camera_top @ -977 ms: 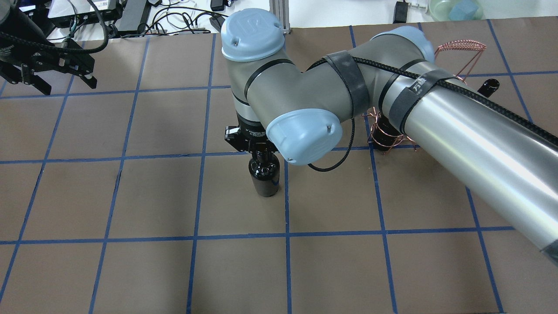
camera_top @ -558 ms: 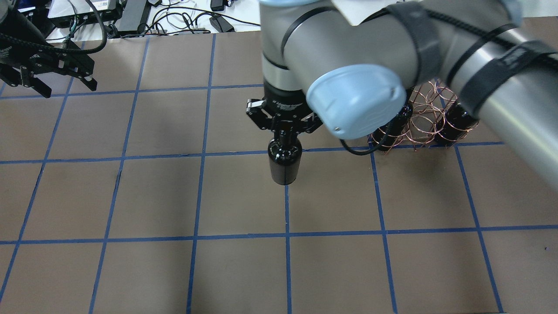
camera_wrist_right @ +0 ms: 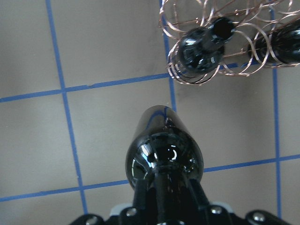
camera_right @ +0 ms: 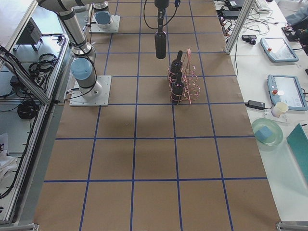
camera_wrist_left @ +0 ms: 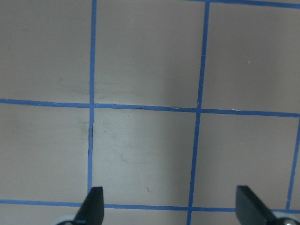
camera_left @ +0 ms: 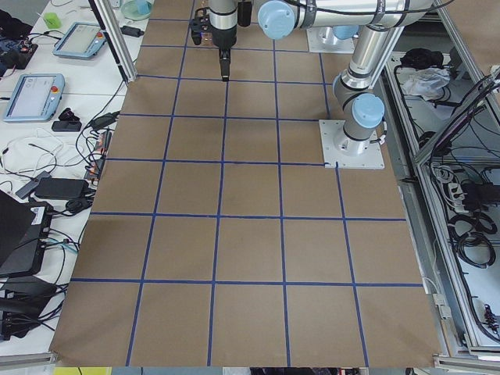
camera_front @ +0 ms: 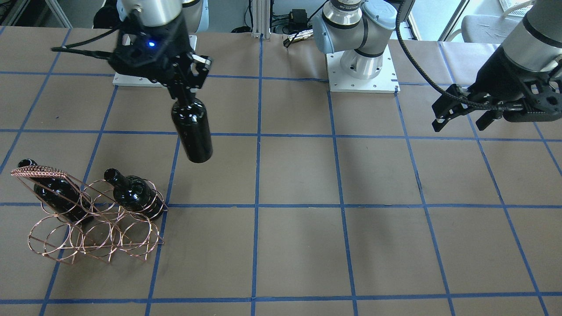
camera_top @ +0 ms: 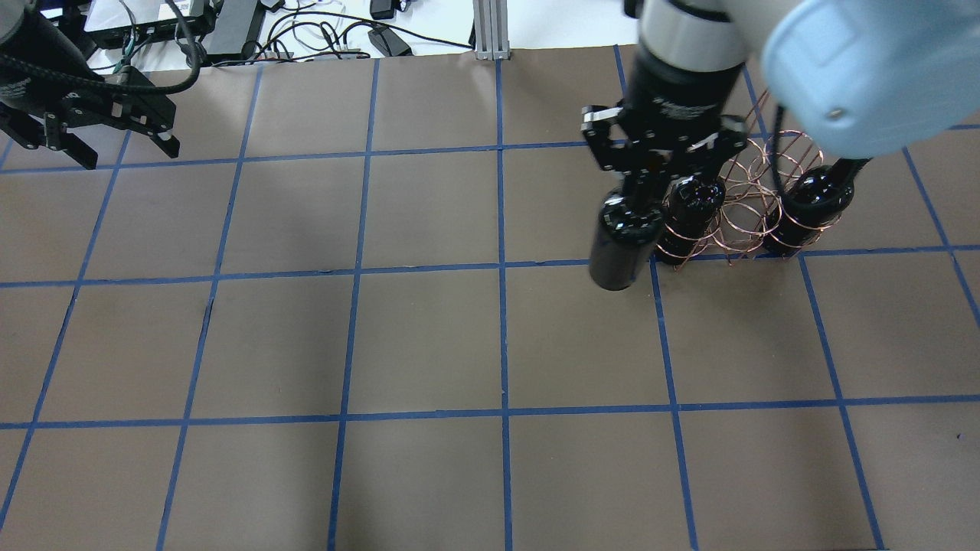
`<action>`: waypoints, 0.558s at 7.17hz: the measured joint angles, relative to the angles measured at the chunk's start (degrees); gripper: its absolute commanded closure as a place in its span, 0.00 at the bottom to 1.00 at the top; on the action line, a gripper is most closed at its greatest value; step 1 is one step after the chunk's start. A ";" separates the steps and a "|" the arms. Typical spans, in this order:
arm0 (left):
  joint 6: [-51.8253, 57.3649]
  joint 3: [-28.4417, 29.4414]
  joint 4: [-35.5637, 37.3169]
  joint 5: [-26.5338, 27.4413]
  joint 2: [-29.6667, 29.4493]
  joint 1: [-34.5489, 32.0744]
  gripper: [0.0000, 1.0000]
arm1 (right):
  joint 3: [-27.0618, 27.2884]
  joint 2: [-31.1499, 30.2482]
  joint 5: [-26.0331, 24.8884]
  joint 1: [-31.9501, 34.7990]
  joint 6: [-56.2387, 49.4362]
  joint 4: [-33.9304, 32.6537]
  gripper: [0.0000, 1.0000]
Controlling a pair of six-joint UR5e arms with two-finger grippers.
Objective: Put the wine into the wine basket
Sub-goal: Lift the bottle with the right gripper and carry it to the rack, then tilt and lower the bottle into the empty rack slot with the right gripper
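My right gripper is shut on the neck of a glossy black wine bottle, which hangs upright above the table. The bottle is just beside the copper wire wine basket, on its left in the overhead view. Two more dark bottles lie in the upper rings of the basket, and its lower rings are empty. In the right wrist view the held bottle is below the basket. My left gripper hovers open and empty at the far left, as the left wrist view confirms.
Brown paper with a blue tape grid covers the table. Cables and devices lie beyond the far edge. The two arm bases stand on white plates at the robot's side. Tablets and a bowl sit on a side bench.
My right arm has carried the bottle from the table's centre to the right, up to the basket's side. The left gripper has stayed about where it was, still open.
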 measured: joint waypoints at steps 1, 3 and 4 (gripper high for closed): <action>-1.58 0.00 0.09 -0.13 0.51 -2.28 0.00 | -0.13 -0.43 -0.44 -4.14 -5.29 0.49 1.00; -2.67 -0.08 0.14 -0.16 1.15 -4.45 0.00 | -0.15 -0.35 -0.08 -9.69 -12.69 0.65 1.00; -2.61 -0.13 0.14 -0.05 1.13 -4.78 0.00 | -0.19 -0.03 0.29 -11.25 -15.31 0.39 1.00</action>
